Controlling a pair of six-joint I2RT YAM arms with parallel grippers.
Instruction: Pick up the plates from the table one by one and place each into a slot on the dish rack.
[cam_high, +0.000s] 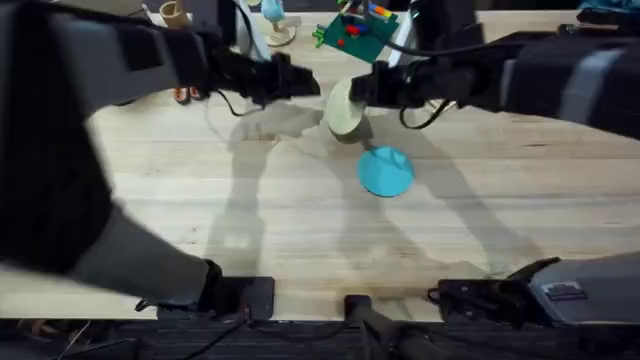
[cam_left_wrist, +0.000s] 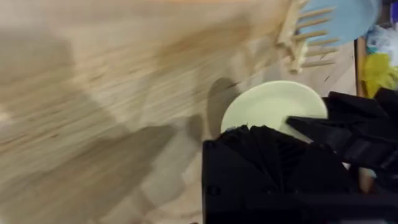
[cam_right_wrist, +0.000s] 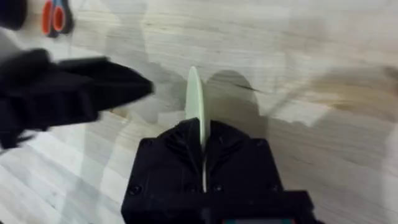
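While the left gripper (cam_high: 305, 84) hangs above the table (cam_high: 200, 190) w/ fingers shut, the cream plate (cam_high: 343, 110) sits just right of it, held on edge, lifted off the wood. Right gripper (cam_high: 362, 88) is clamped on its rim. Cyan plate (cam_high: 386, 170) lies flat nearby. Dish rack (cam_left_wrist: 298, 34) shows in left wrist view w/ a pale blue plate (cam_left_wrist: 342, 17) in its pegs.
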